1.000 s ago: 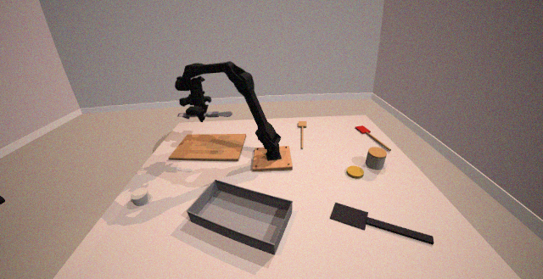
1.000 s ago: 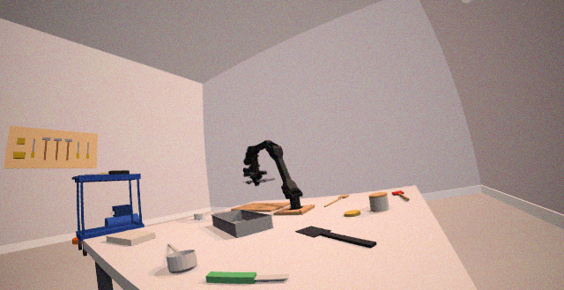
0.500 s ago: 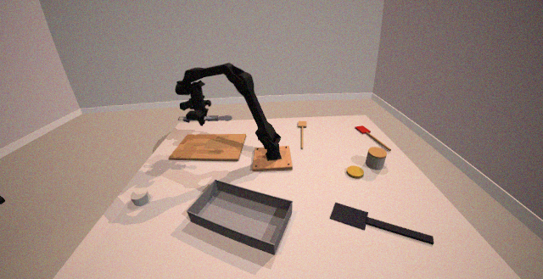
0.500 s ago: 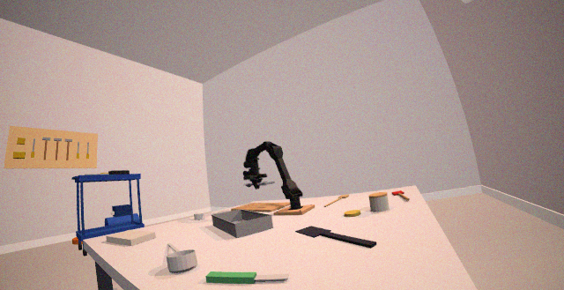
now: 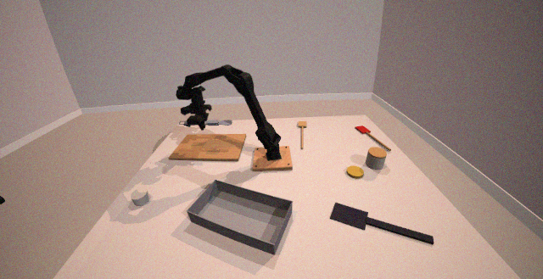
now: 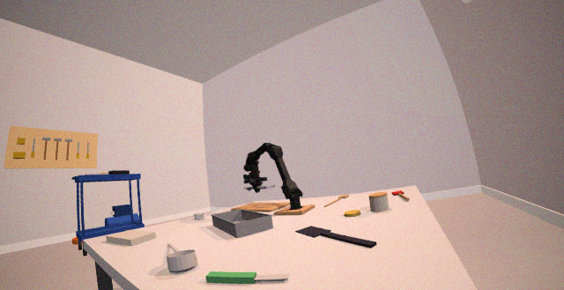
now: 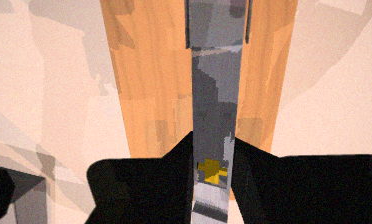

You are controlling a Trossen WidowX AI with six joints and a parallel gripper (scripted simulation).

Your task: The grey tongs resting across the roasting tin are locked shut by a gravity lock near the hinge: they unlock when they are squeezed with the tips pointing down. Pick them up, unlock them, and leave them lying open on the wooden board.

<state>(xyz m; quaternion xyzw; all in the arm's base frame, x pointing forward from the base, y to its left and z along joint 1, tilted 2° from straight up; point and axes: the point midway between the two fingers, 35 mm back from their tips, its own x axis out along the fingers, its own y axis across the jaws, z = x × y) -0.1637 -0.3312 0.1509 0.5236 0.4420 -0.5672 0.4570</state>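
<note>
My gripper (image 5: pixel 201 125) (image 6: pixel 256 189) (image 7: pixel 205 135) is shut on the grey tongs (image 5: pixel 218 123) (image 6: pixel 268 187) (image 7: pixel 214 90), with a finger on each side near a yellow mark. The tongs are about level in the top view and in the air above the wooden board (image 5: pixel 208 155) (image 6: pixel 260 206) (image 7: pixel 154 110). They look narrow and closed; the state of the lock cannot be told. The grey roasting tin (image 5: pixel 231 231) (image 6: pixel 225 227) stands on the table with nothing across it.
The arm's wooden base plate (image 5: pixel 260 164) is right of the board. A small white cup (image 5: pixel 140 197) stands left of the tin. A black spatula (image 5: pixel 399 229), a lidded jar (image 5: pixel 376 160), a yellow disc (image 5: pixel 355 171) and a wooden utensil (image 5: pixel 302 136) lie to the right.
</note>
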